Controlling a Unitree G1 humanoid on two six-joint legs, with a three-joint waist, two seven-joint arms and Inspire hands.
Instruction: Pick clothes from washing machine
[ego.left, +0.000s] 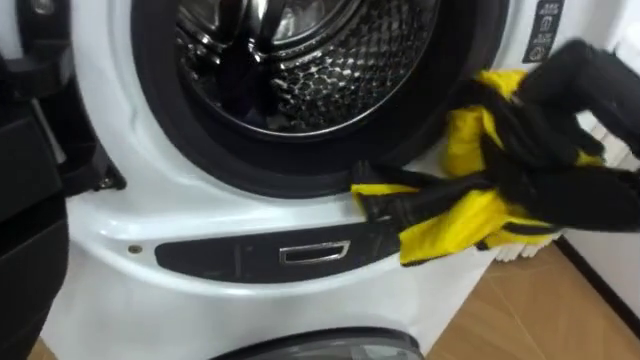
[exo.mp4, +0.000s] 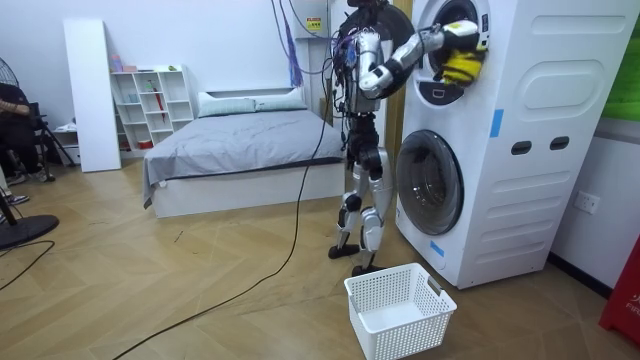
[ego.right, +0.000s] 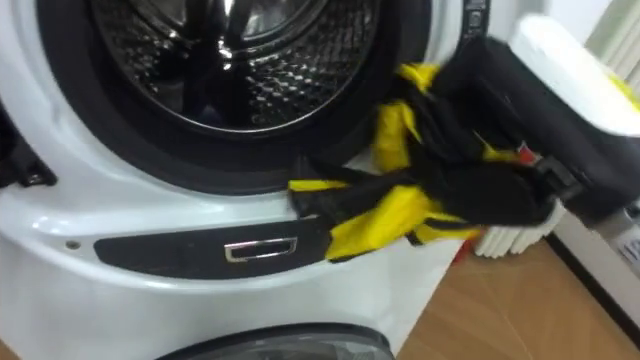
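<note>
Plainly, the yellow garment with black trim (ego.left: 450, 225) is out of the drum. It is bunched at the right hand (ego.left: 545, 135) and spills over the lower right lip of the opening of the white front-loading washing machine (ego.left: 150, 215). The fingers seem curled round the cloth, but they are black like the trim, so where fingers end and fabric begins is hard to make out. The arm is cut off at the right edge of both eye views.

Behind the garment, the perforated steel drum (ego.left: 330, 60) sits inside a thick black rubber door seal (ego.left: 170, 125), and its top is cut off by the frame. Below the opening there is a dark recessed panel with a small chrome handle (ego.left: 315, 253).

The room view gives what the eye views lack. The robot stands upright on the wooden floor (exo.mp4: 200, 280), close against a stacked pair of machines. Its right arm is raised to the upper drum, with the yellow bundle at the mouth. A white slotted plastic laundry basket (exo.mp4: 400, 310) sits on the floor just beside its feet, in front of the lower machine. A grey-covered bed (exo.mp4: 240, 140) stands behind the robot.
</note>
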